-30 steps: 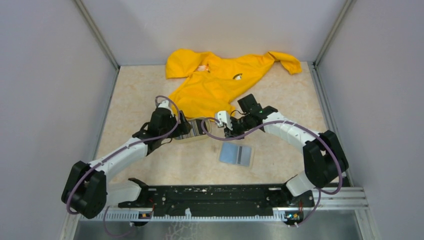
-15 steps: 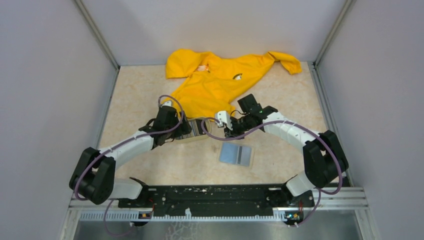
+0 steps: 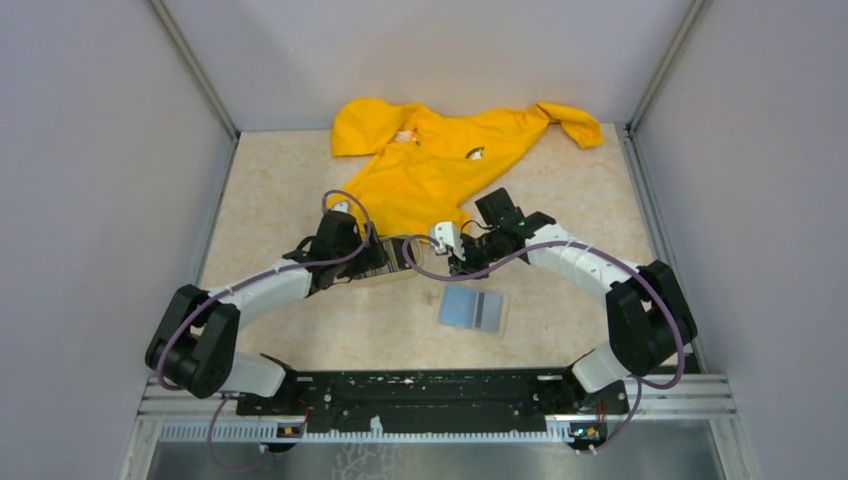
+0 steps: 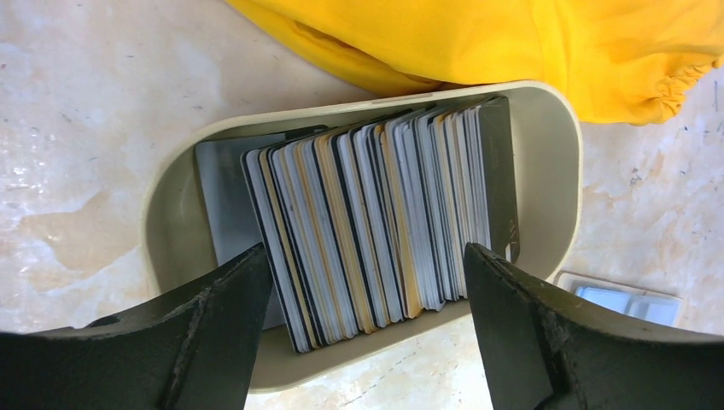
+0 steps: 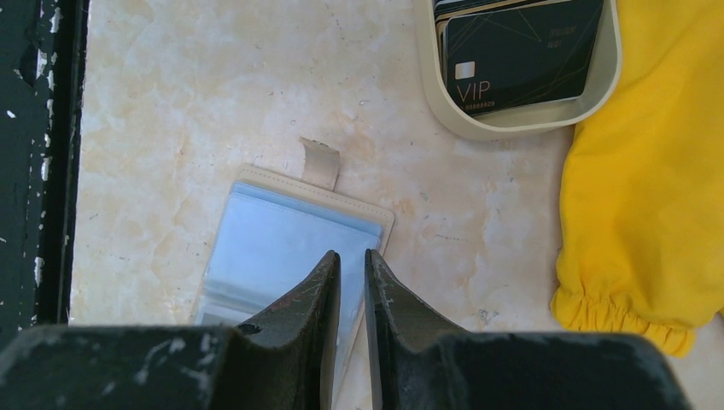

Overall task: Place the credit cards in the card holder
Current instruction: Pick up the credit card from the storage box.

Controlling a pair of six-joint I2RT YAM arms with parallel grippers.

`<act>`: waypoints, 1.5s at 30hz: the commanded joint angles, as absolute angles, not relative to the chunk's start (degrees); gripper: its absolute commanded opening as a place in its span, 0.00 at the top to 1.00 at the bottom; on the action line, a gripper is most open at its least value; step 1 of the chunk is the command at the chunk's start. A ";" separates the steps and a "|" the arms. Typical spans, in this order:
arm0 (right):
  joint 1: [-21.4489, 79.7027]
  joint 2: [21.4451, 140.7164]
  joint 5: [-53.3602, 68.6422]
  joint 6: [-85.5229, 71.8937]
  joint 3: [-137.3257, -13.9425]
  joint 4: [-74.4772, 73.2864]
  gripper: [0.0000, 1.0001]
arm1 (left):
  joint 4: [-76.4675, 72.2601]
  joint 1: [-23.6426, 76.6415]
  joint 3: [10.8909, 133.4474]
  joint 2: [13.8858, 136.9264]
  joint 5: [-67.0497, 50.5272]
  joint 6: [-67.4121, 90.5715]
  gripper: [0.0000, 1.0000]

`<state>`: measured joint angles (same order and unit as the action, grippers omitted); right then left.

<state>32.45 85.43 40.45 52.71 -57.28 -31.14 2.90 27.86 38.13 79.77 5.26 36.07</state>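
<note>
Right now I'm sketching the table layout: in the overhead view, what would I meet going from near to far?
Near to far: black rail → card holder → tray holding the cards → yellow jacket.

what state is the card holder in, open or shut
Open: the card holder lies spread flat, bluish clear pockets facing up, its tab sticking out past the edge.

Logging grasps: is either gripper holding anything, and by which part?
Nothing is held. The left gripper stands open over the striped stack of plastic cards in the beige oval tray; the right gripper, nearly shut, is empty.
</note>
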 commanded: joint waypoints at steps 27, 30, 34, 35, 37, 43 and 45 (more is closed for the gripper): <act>31.73 82.44 43.50 53.88 -57.85 -31.83 0.83 | -14.11 23.83 32.41 81.06 -11.94 44.01 0.31; 31.68 82.44 43.59 53.96 -57.79 -31.84 0.83 | -14.69 23.47 32.48 81.91 -12.59 44.38 0.31; 31.65 82.36 43.64 54.13 -57.77 -31.88 0.83 | -14.62 23.16 32.38 81.77 -12.77 44.54 0.31; 31.64 82.32 43.68 54.14 -57.75 -31.96 0.83 | -14.43 22.97 32.32 81.46 -12.89 44.56 0.31; 31.64 82.27 43.75 54.23 -57.73 -31.94 0.83 | -14.00 22.64 32.13 80.11 -13.08 44.56 0.33; 31.66 82.13 43.75 54.39 -57.71 -31.98 0.83 | -12.34 21.07 30.06 74.75 -12.76 44.22 0.35; 31.65 82.16 43.77 54.40 -57.57 -31.96 0.83 | -12.14 20.44 29.36 73.48 -13.27 44.21 0.35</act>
<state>32.08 84.55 41.76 53.58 -57.28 -32.58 -11.40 21.58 30.59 76.69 -11.66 44.03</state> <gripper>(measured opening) 0.172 0.655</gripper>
